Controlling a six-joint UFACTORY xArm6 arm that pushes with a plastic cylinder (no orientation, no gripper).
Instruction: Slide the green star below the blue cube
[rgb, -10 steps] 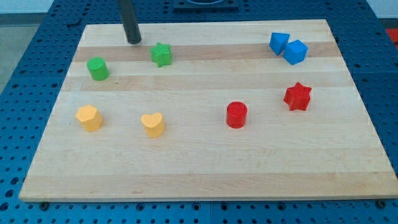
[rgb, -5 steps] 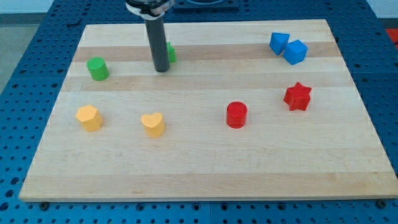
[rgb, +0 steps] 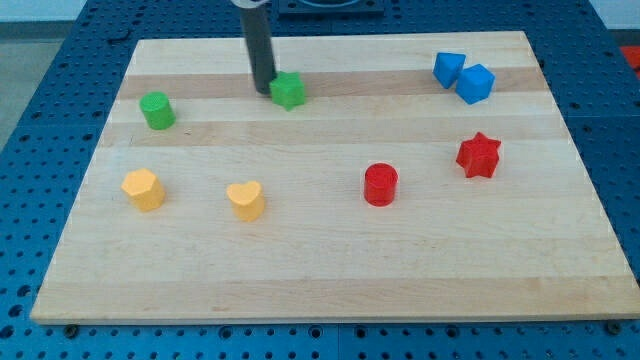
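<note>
The green star lies on the wooden board at the upper middle-left. My tip stands right against the star's left side. The blue cube sits at the upper right, far to the right of the star, with a second blue block touching it on its upper left.
A green cylinder is at the upper left. A yellow block and a yellow heart lie at the lower left. A red cylinder and a red star lie at the right, below the blue blocks.
My tip moved across from the board's top left to the star's left side. The green star has slid a little to the right.
</note>
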